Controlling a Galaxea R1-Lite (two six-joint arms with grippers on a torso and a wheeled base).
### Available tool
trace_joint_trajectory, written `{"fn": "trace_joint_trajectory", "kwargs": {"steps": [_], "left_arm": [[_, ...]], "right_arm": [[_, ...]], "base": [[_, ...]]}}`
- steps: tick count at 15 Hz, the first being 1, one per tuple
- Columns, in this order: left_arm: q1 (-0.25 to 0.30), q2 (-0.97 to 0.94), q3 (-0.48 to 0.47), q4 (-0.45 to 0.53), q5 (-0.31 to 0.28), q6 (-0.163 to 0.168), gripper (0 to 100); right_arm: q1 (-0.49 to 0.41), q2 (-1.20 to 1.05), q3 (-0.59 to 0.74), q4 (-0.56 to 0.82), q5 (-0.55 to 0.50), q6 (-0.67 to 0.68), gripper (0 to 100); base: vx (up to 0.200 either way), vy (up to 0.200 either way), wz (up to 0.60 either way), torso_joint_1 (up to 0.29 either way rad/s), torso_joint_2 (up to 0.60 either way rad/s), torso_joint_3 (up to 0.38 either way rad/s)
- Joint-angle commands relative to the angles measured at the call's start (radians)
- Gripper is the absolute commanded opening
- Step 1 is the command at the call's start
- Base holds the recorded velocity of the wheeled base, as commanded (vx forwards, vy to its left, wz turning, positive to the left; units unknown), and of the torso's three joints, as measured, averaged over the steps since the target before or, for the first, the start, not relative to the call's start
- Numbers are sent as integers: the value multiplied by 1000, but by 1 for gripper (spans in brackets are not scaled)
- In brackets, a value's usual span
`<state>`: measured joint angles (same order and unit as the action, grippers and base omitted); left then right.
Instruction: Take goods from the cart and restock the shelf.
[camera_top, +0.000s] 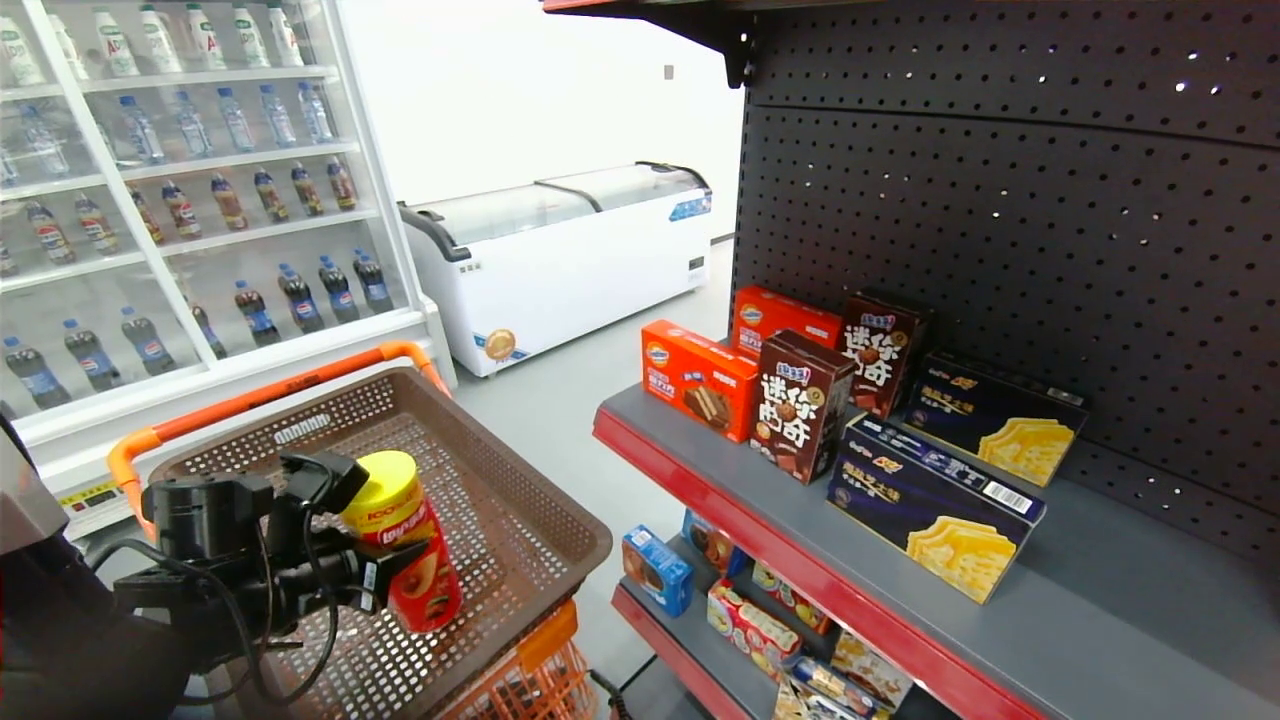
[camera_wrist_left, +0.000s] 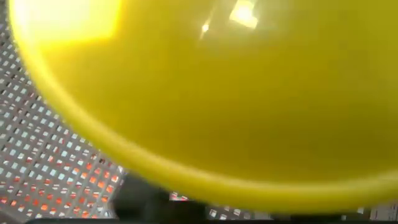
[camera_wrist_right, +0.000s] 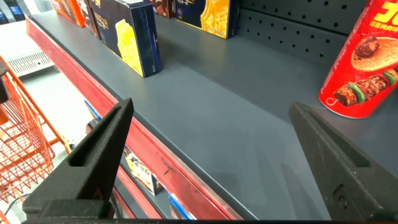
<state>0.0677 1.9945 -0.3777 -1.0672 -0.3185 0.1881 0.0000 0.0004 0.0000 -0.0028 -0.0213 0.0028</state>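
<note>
Holding the can (camera_top: 420, 570) in my left gripper (camera_top: 370, 535), fingers clamped across its upper half, above the cart basket (camera_top: 520, 520).

— Which way does it stand?

— Near upright, yellow lid (camera_wrist_left: 236, 112) on top, leaning slightly. The shelf (camera_top: 1100, 610) lies off to my right, well apart.

— And your right gripper (camera_wrist_right: 208, 124)?

— Spread wide, empty, over the shelf deck near a second red can (camera_wrist_right: 364, 68). It's nearer, but I judge the left arm must carry across, keeping the axis vertical.
</note>
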Motion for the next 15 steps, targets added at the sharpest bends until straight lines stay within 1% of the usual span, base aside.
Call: {"fn": "trace_joint_trajectory", "kwargs": {"steps": [1,2,4,5,6,7,9,11,12,13,15], "left_arm": [[-14,-91,-6,18,53,-1,0],[-20,-152,-4,32,81,10,0],[-29,-322,34,98,88,21,0],[-28,-395,34,167,88,19,0],[-29,-476,28,257,87,8,0],[-31,-533,26,308,87,5,0],[-31,-761,10,573,84,-1,0],[-31,-933,-4,783,90,-1,0],[-28,-1005,-3,854,91,-1,0],[-29,-1109,10,938,81,-1,0],[-28,-1255,28,1037,98,5,0]], "right_arm": [[0,0,0,0,0,0,100],[0,0,0,0,0,0,100],[0,0,0,0,0,0,100],[0,0,0,0,0,0,100],[0,0,0,0,0,0,100],[0,0,0,0,0,0,100],[0,0,0,0,0,0,100],[0,0,0,0,0,0,100],[0,0,0,0,0,0,100],[0,0,0,0,0,0,100],[0,0,0,0,0,0,100]], "base": [[0,0,0,0,0,0],[0,0,0,0,0,0],[0,0,0,0,0,0],[0,0,0,0,0,0],[0,0,0,0,0,0],[0,0,0,0,0,0],[0,0,0,0,0,0],[0,0,0,0,0,0],[0,0,0,0,0,0],[0,0,0,0,0,0],[0,0,0,0,0,0]]}}
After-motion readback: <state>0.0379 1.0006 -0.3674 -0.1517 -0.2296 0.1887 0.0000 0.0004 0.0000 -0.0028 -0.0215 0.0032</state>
